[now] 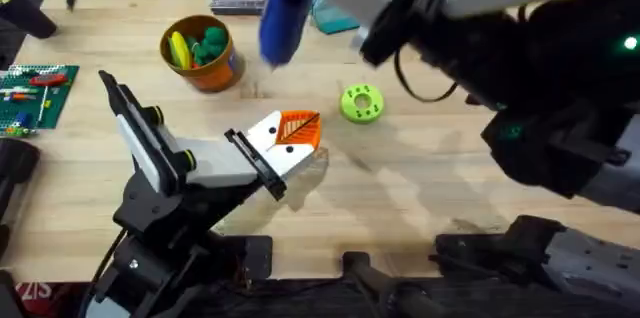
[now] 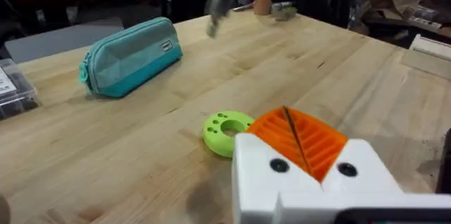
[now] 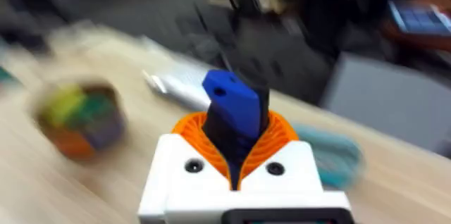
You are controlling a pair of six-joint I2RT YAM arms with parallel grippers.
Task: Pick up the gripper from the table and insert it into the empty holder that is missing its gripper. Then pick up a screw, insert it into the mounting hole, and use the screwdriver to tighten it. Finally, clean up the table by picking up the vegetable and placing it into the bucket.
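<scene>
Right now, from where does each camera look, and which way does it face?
Overhead: above the arms' bases, looking down and forward at the table; shows the left gripper low, the right arm raised with the screwdriver.
Left wrist: on the left arm, faces across the table to the green ring and teal pouch; the left gripper at the edge.
Right wrist: on the right arm, faces the bucket past the right gripper, shut on the screwdriver.
Shared: all three show the screwdriver.

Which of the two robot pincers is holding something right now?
The right pincer: it is clamped on the blue screwdriver, lifted above the table. The left pincer, low over the wood, holds nothing.
</scene>
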